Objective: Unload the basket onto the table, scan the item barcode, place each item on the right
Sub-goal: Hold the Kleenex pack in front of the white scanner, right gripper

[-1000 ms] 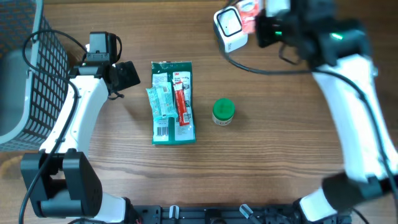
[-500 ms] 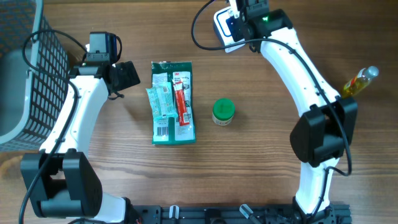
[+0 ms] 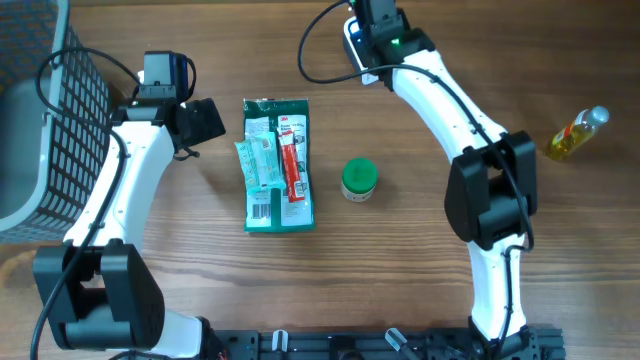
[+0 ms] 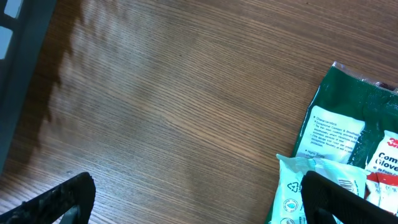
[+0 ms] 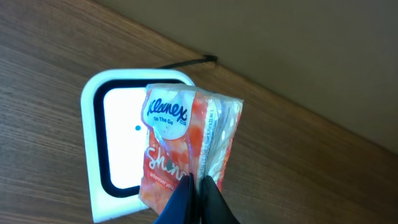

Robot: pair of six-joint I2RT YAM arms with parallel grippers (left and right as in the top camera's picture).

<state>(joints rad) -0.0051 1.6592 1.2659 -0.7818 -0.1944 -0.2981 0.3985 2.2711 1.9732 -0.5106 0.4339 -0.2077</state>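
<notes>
Wooden bench (image 3: 400,270) holds most of the things in view. At its far edge the right arm (image 3: 440,95) stretches over a white scanner (image 5: 112,143) with a black-rimmed window. The right jaws are clenched on the near edge of an orange-and-white tissue pack (image 5: 186,137). In the right wrist view the pack sits over the scanner's right half and covers part of the window. Whether it touches the scanner cannot be told. Its printed logo faces the wrist camera. A thin black cable (image 5: 186,62) runs off from the scanner's far side.

On the other side the left arm (image 3: 130,170) hovers with the left jaws spread wide and nothing between them. They are above bare wood, just left of a green packet (image 3: 278,165) that lies flat. The packet's upper corner shows at the right of the left wrist view. A small jar with a green lid (image 3: 359,179) stands just right of the packet, not touching it. A yellow bottle (image 3: 577,135) stands upright near the right edge, well apart from the rest. A black wire basket (image 3: 75,120) sits at the left edge.
</notes>
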